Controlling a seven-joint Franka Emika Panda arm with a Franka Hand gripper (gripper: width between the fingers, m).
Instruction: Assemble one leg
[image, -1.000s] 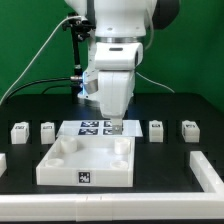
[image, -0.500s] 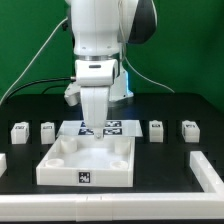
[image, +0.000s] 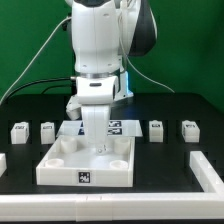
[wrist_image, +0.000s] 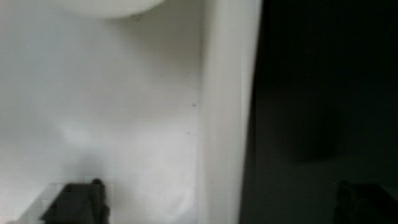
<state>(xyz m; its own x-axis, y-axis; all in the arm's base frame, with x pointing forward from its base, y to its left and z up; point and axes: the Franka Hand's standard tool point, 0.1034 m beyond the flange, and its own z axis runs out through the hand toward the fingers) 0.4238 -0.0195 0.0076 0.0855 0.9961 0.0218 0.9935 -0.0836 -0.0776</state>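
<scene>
My claw (image: 97, 145) (wrist_image: 217, 205) hangs open, gripping nothing, fingertips (wrist_image: 71, 203) spread wide astride one wall of the large white square plastic tray (image: 58, 172); black tabletop (image: 165, 165) lies beyond; the small white plastic block legs (image: 18, 130) (image: 47, 129) (image: 156, 129) (image: 189, 128) stand in a row, well apart from me, flanking the marker board (image: 122, 127).

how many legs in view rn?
4, in a row from the exterior view's left: first leg, second leg, third leg, fourth leg. The arm may hide more.
</scene>
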